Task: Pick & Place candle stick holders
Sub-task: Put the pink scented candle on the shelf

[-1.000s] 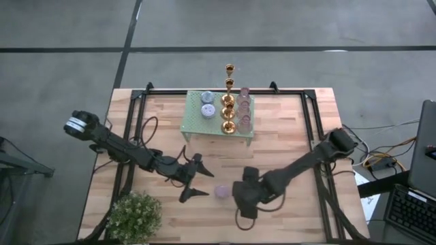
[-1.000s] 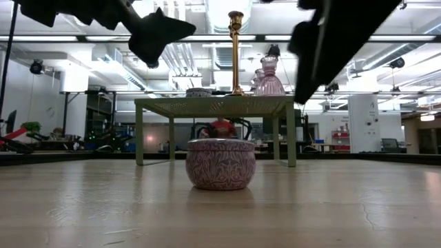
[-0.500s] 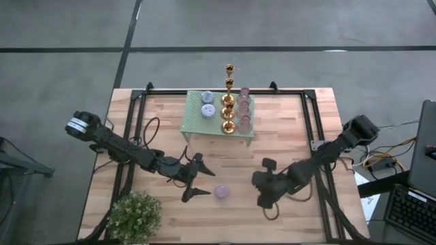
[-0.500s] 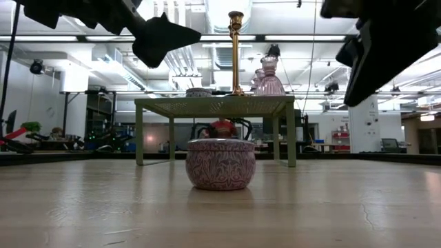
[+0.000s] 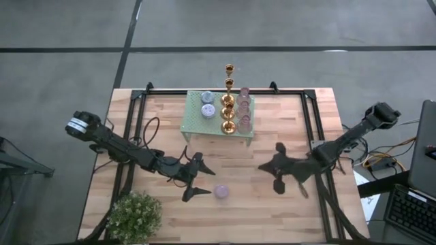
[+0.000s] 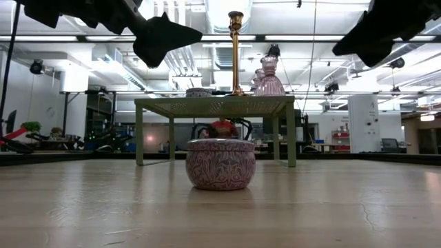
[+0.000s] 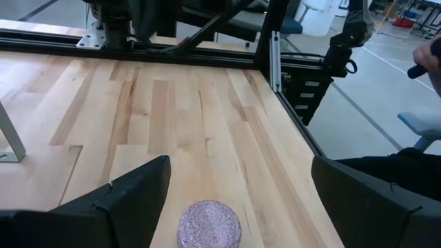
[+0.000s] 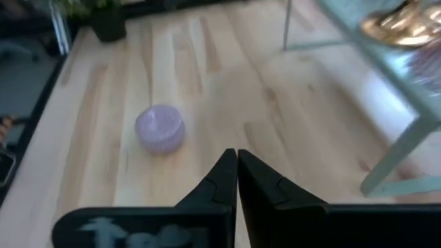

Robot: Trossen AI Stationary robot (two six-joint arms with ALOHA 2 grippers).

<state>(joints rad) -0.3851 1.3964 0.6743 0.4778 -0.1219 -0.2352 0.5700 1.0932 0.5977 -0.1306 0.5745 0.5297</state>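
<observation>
We see the lilac cup [image 5: 222, 192] near the table's [image 5: 286, 129] front edge, between the spread fingers of the left gripper [image 5: 197, 179]. The right gripper [image 5: 277, 168], fingers together, draws back toward the right side. We should descend centred, then close.

Pale wood-plank table [image 5: 286, 122], dark-framed — mint-green rack [image 5: 194, 122] at the back, lone lilac cup [image 5: 221, 192], potted plant [image 5: 135, 216] at a front corner
</observation>
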